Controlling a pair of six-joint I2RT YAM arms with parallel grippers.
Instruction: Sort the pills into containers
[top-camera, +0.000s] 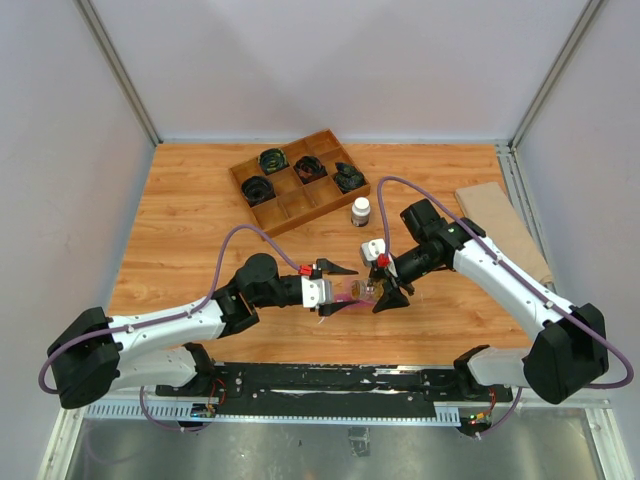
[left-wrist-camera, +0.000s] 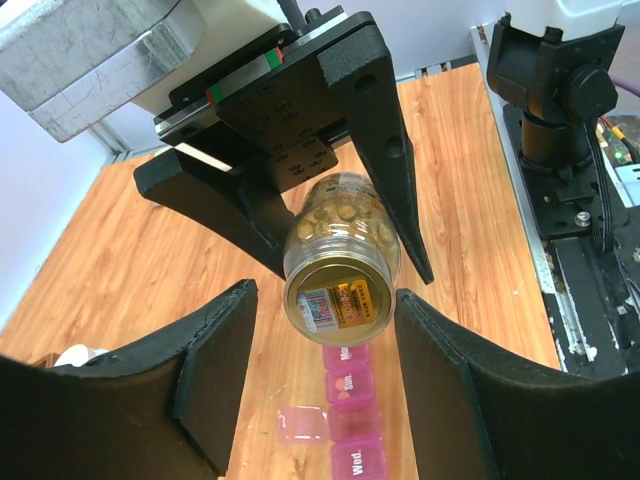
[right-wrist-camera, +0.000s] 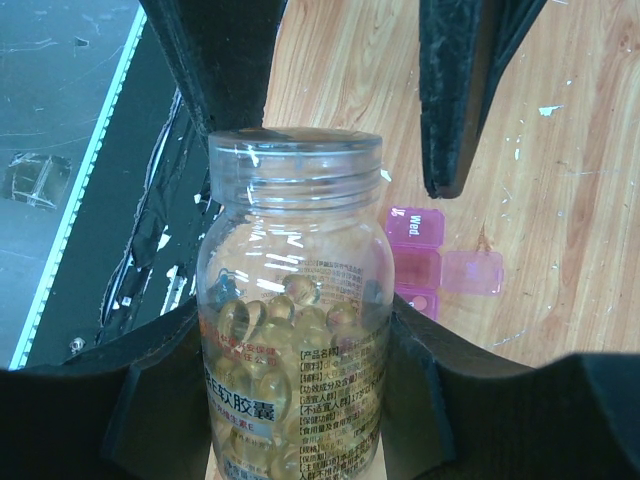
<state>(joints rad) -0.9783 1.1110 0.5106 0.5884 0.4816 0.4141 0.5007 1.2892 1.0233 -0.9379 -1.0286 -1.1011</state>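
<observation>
Clamped in right end effector (top-camera: 388, 290): clear threaded jar (right-wrist-camera: 295, 330) of glossy tan softgel pills (right-wrist-camera: 280, 320), sideways above translucent pink square-celled organiser (left-wrist-camera: 352, 415) on woodgrain worktop (top-camera: 200, 220). Flanked by spread matte black fingers (left-wrist-camera: 215, 380) of left end effector (top-camera: 338, 288).

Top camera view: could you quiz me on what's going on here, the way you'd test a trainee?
1. Which gripper holds the pill jar? A left; B right; C neither.
2. True or false: the pink pill organizer lies inside the wooden tray.
3. Fill in: a white-capped ____ stands beside the tray.
Key: 1 B, the right gripper is clamped on it; 2 false, it lies on the table near the jar; 3 bottle.
</observation>
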